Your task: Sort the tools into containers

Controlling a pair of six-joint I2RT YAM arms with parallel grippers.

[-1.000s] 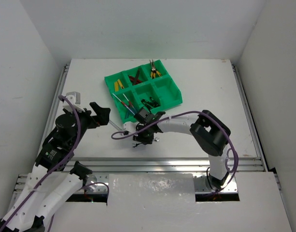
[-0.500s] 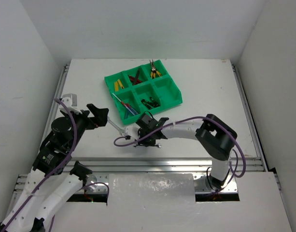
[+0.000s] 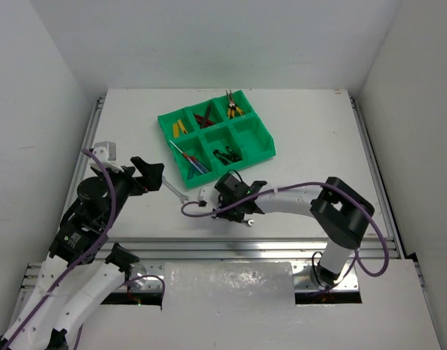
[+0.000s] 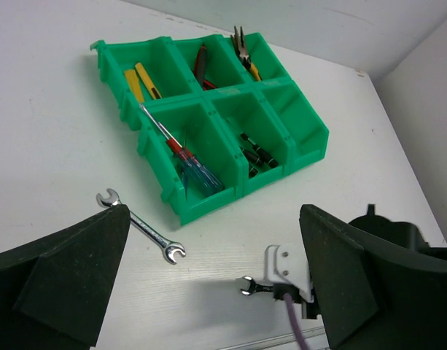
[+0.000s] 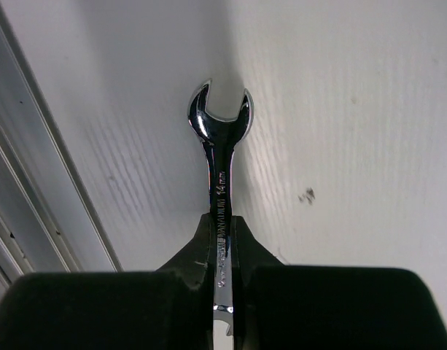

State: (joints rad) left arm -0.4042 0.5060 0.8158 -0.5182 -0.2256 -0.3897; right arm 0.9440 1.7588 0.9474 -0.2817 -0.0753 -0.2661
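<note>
The silver wrench is pinched by its shank in my right gripper, low over the table by its near edge. Its long axis is in line with my fingers, open end leading. My left gripper gapes empty. To sort: this and a second wrench lying to its left. The green tray holds the other tools.
</note>
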